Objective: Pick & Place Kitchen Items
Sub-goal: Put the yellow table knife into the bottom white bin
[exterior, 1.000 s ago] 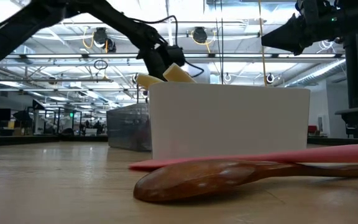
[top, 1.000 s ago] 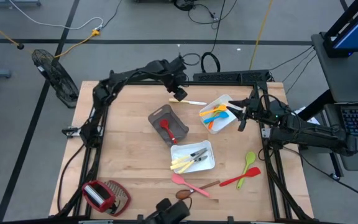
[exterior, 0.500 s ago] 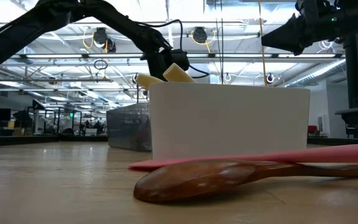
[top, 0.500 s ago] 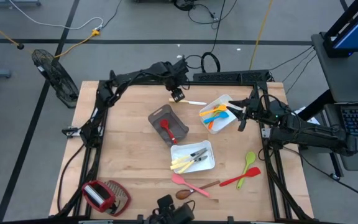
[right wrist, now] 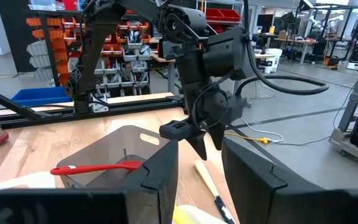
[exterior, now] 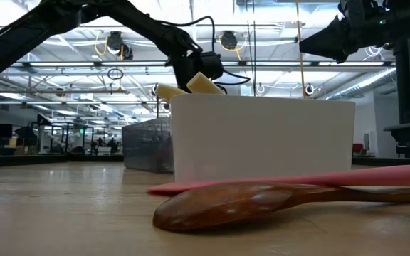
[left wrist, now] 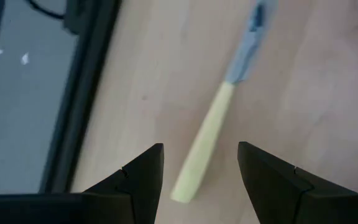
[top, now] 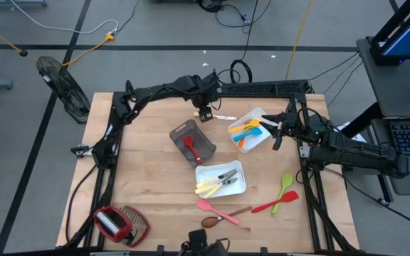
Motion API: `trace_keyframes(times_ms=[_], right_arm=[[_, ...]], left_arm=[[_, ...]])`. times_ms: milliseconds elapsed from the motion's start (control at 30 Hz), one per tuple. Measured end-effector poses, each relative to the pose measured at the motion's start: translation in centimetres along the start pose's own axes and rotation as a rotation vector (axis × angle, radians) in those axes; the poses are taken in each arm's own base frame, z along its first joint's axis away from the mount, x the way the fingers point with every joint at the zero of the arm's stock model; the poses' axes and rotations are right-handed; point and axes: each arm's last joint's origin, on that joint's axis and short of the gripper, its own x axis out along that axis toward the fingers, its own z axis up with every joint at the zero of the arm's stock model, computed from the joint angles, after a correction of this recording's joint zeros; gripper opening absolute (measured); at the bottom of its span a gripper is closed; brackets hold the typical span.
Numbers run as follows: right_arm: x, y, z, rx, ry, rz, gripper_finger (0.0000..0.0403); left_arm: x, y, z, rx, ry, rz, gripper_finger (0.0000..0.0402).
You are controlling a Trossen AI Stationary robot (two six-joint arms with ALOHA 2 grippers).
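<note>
Above the wooden table (top: 148, 142), upper centre of the overhead frame, the left gripper (top: 206, 114) hangs with jaws apart over the pale-handled knife (top: 223, 117), apparently lining up; next it likely must descend and close.

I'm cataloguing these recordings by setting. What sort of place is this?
Most likely a robotics lab or workshop in an industrial hall: a wooden table with kitchen utensils, cables across a grey concrete floor, and orange parts bins on shelving behind, under a high truss ceiling.
</note>
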Motion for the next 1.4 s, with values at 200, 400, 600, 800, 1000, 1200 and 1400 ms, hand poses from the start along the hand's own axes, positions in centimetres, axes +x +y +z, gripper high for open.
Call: trace_keyframes(times_ms=[200, 400, 600, 800, 1000, 1200, 1400], right_arm=[[0.0, 0.0, 0.0, 0.000, 0.000, 0.000, 0.0116], [0.0, 0.0, 0.0, 0.000, 0.000, 0.000, 0.0116], [0.0, 0.0, 0.0, 0.009, -0.002, 0.001, 0.0116], [0.0, 0.0, 0.1, 0.008, -0.006, 0.001, 0.0116], [0.0, 0.0, 0.1, 0.008, -0.006, 0.000, 0.0116], [0.0, 0.0, 0.1, 0.008, -0.006, 0.001, 0.0116], [0.0, 0.0, 0.1, 0.009, -0.013, 0.000, 0.0116]], left_arm=[[0.3, -0.1, 0.4, 0.040, -0.052, -0.064, 0.0212], [2.1, -0.8, 0.2, 0.084, -0.020, -0.107, 0.0212], [3.8, -1.3, 0.0, 0.098, 0.027, -0.066, 0.0212], [4.2, -0.9, -0.2, 0.078, 0.049, -0.020, 0.0212], [4.3, -0.7, -0.4, 0.074, 0.050, -0.060, 0.0211], [6.1, -0.6, -1.0, 0.068, 0.100, -0.075, 0.0211], [6.5, 0.2, -1.2, -0.005, 0.099, -0.095, 0.0211]])
